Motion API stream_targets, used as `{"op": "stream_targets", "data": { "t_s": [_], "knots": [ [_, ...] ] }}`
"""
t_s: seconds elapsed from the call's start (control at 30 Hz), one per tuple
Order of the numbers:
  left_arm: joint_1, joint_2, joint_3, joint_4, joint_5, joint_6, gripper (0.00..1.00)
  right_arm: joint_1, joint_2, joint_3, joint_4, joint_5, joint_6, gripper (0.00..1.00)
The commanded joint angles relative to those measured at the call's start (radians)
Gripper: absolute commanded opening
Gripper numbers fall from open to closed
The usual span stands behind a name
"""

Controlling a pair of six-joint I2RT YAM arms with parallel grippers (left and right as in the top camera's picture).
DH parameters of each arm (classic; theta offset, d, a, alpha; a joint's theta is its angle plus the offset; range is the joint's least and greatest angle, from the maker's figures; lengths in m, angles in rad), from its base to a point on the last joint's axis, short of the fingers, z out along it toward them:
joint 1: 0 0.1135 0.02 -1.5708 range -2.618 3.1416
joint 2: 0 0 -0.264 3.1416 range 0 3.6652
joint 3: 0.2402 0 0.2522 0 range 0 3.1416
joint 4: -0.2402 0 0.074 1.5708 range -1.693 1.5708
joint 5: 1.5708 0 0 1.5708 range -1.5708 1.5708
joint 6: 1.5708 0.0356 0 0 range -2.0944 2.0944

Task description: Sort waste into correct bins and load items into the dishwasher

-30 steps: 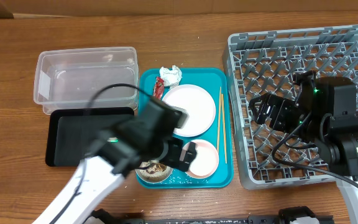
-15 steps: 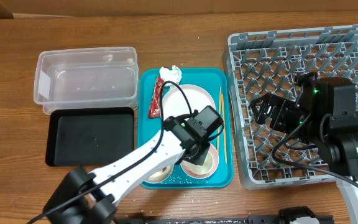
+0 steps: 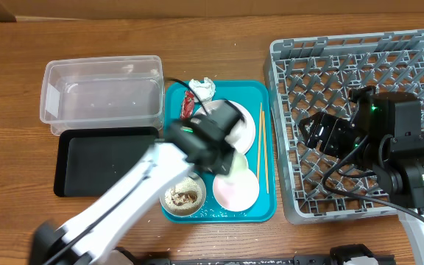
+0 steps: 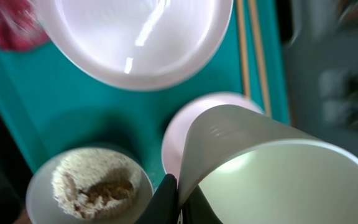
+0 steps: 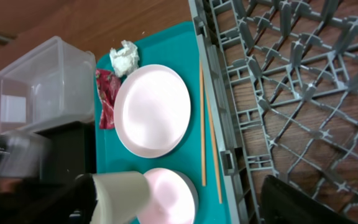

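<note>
My left gripper (image 4: 179, 200) is shut on the rim of the small white cup (image 4: 272, 162) and holds it tilted above the teal tray (image 3: 267, 96), over the pinkish bowl (image 3: 238, 190). Below it sit the pale plate (image 4: 135, 37) and the white bowl (image 3: 182, 196) of rice and brown scraps (image 4: 89, 183). Chopsticks (image 3: 260, 147) lie along the tray's right side. The red wrapper (image 5: 107, 99) and white napkin (image 5: 124, 57) lie at the tray's far left. My right gripper (image 3: 322, 134) hovers open and empty over the grey dish rack (image 3: 359, 66).
The clear tub (image 3: 101, 92) and the black tray (image 3: 98, 162) stand left of the teal tray. The rack's near wall (image 5: 219, 112) runs right beside the chopsticks. My left arm (image 3: 124, 199) crosses the front of the table, blurred.
My left gripper has closed on the cup's rim and the arm has shifted a little over the tray. The right arm has stayed in place.
</note>
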Motion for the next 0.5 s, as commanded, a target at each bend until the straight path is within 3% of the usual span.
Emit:
{"op": "stream_targets", "data": {
  "t_s": [0.0, 0.13, 0.3, 0.37, 0.47],
  "knots": [
    [0.148, -0.106, 0.037, 0.035, 0.249, 0.087, 0.04, -0.003, -0.010, 0.031, 0.007, -0.074, -0.023, 0.85],
    [0.356, -0.130, 0.036, 0.103, 0.703, 0.216, 0.04, -0.003, -0.010, 0.031, 0.057, -0.389, -0.227, 0.86],
    [0.521, -0.114, 0.035, 0.095, 1.255, 0.381, 0.04, -0.001, -0.010, 0.031, 0.181, -0.732, -0.302, 0.86],
    [0.542, -0.111, 0.035, 0.096, 1.373, 0.416, 0.04, 0.002, -0.010, 0.031, 0.233, -0.805, -0.301, 0.86],
    [0.539, -0.110, 0.035, 0.097, 1.417, 0.431, 0.04, 0.026, -0.010, 0.031, 0.314, -0.829, -0.272, 0.86]
  ]
}}
